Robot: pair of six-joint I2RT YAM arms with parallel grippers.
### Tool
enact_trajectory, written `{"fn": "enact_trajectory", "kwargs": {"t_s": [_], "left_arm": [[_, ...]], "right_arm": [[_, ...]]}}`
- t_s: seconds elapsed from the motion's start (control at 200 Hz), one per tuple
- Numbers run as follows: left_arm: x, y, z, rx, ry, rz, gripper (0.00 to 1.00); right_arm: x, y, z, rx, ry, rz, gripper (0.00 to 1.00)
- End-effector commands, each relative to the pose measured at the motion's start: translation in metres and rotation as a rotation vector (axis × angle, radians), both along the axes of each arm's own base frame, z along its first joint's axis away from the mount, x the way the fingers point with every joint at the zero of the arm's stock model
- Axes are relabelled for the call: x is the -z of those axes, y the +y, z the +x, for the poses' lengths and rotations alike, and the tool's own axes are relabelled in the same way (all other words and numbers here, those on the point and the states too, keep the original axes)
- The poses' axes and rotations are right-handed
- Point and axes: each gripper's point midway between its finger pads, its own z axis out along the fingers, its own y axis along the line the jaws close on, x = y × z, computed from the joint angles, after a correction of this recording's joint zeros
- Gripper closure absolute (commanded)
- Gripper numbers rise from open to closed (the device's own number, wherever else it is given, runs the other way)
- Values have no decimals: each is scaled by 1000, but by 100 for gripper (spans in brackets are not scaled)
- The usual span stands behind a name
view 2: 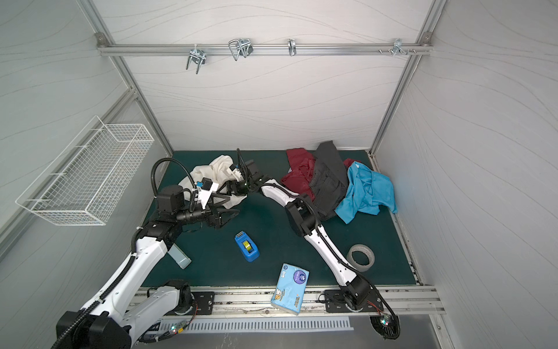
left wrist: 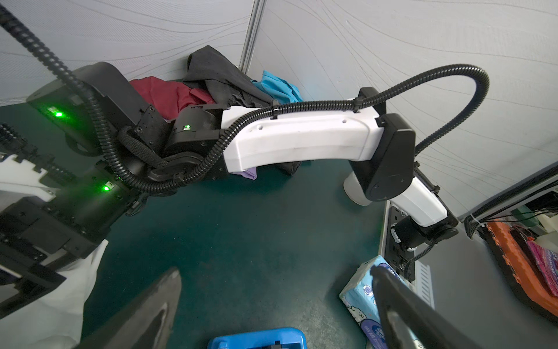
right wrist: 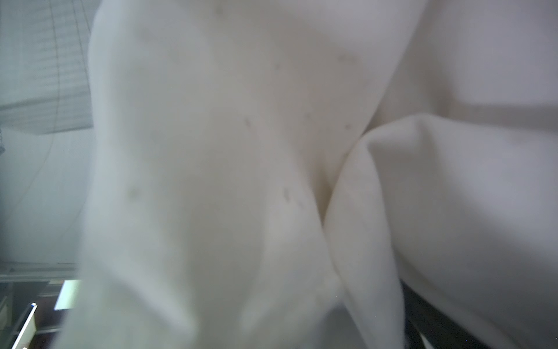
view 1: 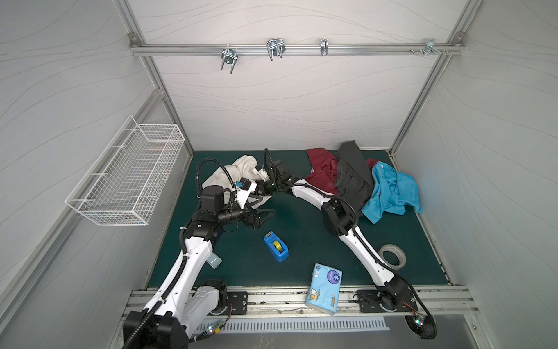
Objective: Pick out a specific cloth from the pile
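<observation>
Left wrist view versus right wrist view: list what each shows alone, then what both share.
Only the left wrist view: the pile, the right arm, the blue tape dispenser, the tissue pack and the open left gripper. Only the right wrist view: fabric folds seen close up, blurred, nearly filling the frame. Both: the cloth, off-white.

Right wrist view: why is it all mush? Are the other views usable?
Right wrist view: the cloth fills the frame, too close to the lens, so it is out of focus. Left wrist view: the mat is sharp, the left tool is soft near the lens, with wide-angle warp. Both top views: even light, sharp, no glare.
</observation>
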Motion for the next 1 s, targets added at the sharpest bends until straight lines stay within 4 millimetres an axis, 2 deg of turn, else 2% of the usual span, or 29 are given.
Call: {"fn": "enact_trajectory", "kwargs": {"t_s": [0.0, 0.235, 0.415, 0.555, 0.655, 0.775, 0.83, 0.865, 0.93, 0.995], "left_arm": [[-13, -1, 1, 5, -70, -6, 1], [-14, -1, -1, 2, -79, -10, 1], [-16, -1, -2, 8, -86, -14, 1], [-15, -1, -3, 9, -86, -16, 1], [-14, -2, -2, 11, -83, -15, 1], [-14, -1, -2, 7, -80, -15, 1], [-14, 0, 0, -14, -87, -9, 1], [-14, 2, 3, -38, -89, -7, 1], [-14, 7, 8, -87, -95, 1, 1], [-10, 15, 18, -170, -98, 20, 1]], "right_arm": [[-17, -8, -5, -5, -54, 13, 1], [-52, -27, -11, -16, -110, 52, 1], [-76, -42, -19, -11, -187, 13, 1], [-87, -67, -23, 9, -218, -61, 1], [-94, -99, -26, 47, -246, -141, 1], [-102, -148, -27, 129, -270, -255, 1], [-113, -176, -28, 190, -291, -290, 1], [-113, -192, -27, 226, -292, -315, 1], [-129, -234, -26, 341, -321, -363, 1], [-144, -268, -24, 432, -352, -379, 1]]}}
